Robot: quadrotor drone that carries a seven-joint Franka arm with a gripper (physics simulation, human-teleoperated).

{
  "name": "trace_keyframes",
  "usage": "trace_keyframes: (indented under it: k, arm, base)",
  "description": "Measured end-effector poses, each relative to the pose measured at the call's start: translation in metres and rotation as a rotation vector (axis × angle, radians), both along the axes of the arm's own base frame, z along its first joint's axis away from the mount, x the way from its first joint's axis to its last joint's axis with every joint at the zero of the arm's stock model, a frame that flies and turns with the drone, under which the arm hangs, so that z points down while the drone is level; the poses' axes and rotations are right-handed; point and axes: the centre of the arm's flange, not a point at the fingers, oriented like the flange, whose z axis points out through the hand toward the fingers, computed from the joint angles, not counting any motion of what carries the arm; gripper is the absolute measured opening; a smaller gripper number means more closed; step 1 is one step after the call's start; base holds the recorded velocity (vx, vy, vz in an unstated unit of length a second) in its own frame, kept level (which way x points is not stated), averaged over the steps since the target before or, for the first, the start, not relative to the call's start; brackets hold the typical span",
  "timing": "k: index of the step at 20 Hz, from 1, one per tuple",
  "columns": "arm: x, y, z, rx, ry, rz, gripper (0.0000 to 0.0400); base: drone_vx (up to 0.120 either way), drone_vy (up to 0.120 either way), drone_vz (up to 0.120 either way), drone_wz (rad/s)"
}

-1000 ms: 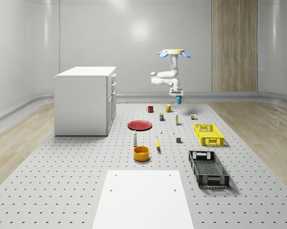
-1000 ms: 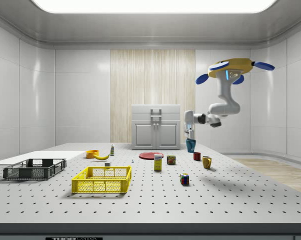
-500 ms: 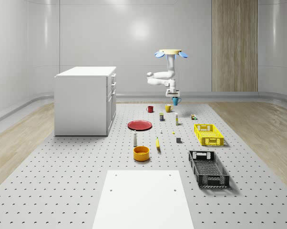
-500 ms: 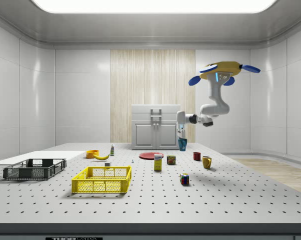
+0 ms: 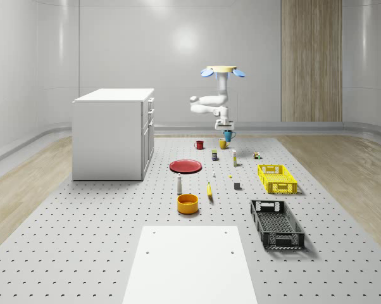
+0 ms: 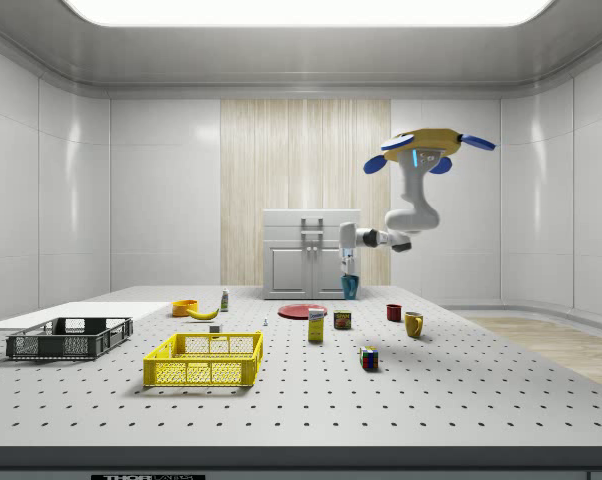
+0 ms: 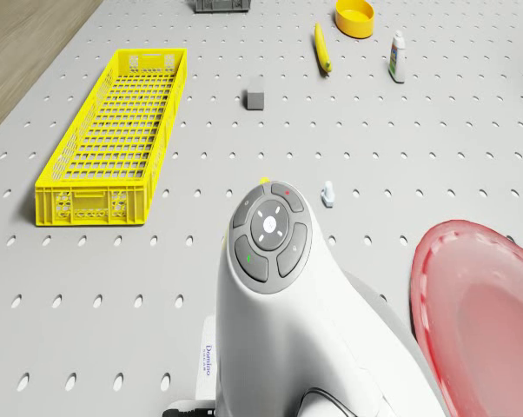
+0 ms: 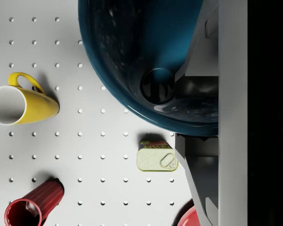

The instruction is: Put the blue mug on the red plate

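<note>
Yellow-topped drone (image 6: 428, 140), blue rotors, white arm (image 5: 209, 102) (grey button pad)

Drone (image 6: 428, 145) aloft, claw (image 6: 349, 272) clamped downward

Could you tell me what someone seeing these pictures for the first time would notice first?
Most striking is the drone hovering above the far part of the pegboard table, its white arm bent down to a gripper that holds the blue mug in the air. Below and near it lie the red plate, a yellow mug and a red mug. A white cabinet stands at the whole-scene view's left.
</note>
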Motion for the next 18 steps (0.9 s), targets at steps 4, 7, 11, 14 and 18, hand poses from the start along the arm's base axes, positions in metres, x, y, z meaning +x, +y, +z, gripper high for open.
trace_keyframes:
  k: [4,7,11,14,18]
  arm:
    - [0.0,0.0,0.0,0.0,0.0,0.0,0.01]
    - [0.0,0.0,0.0,0.0,0.0,0.0,0.01]
    - [0.0,0.0,0.0,0.0,0.0,0.0,0.01]
    - [0.0,0.0,0.0,0.0,0.0,0.0,0.01]
    - [0.0,0.0,0.0,0.0,0.0,0.0,0.01]
  base:
    - [0.12,-0.12,0.0,0.0]
    - [0.12,-0.12,0.0,0.0]
    - [0.12,-0.12,0.0,0.0]
    - [0.12,-0.12,0.0,0.0]
    - [0.12,-0.12,0.0,0.0]
